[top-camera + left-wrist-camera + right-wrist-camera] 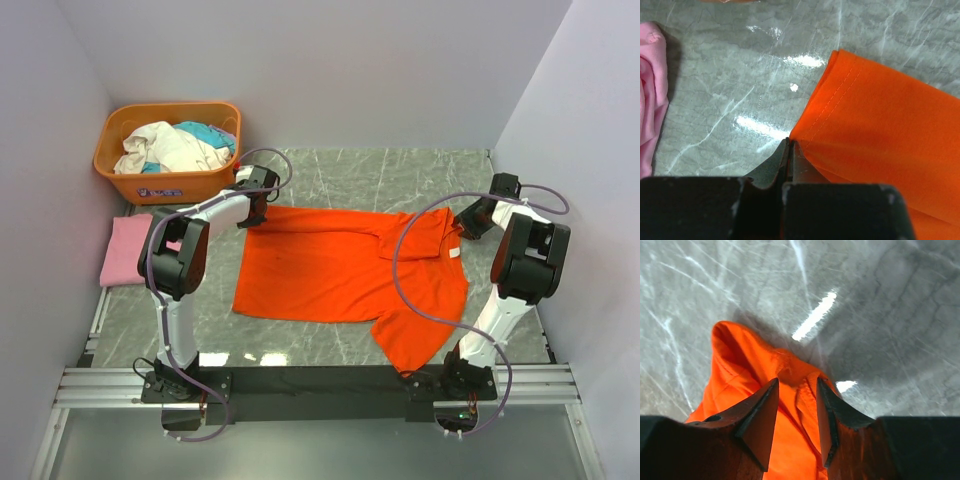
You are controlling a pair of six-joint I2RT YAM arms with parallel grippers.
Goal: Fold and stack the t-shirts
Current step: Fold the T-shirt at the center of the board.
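Observation:
The orange-red t-shirt [340, 265] lies spread across the marble table, partly folded, with one sleeve trailing toward the near right. My left gripper [252, 213] is at the shirt's far left corner. In the left wrist view its jaws [789, 142] are shut on the hemmed corner of the orange cloth [880, 115]. My right gripper [466, 226] is at the shirt's far right edge. Its fingers [796, 385] stand open, with a raised fold of orange cloth [740, 365] between them. The pink t-shirt [125, 250] lies folded at the table's left edge, and it also shows in the left wrist view [652, 100].
An orange plastic basket [170, 186] holding white and teal laundry [170, 146] stands at the back left, just behind my left gripper. Grey walls close in the table on the left, back and right. Bare marble [380, 170] lies behind the shirt.

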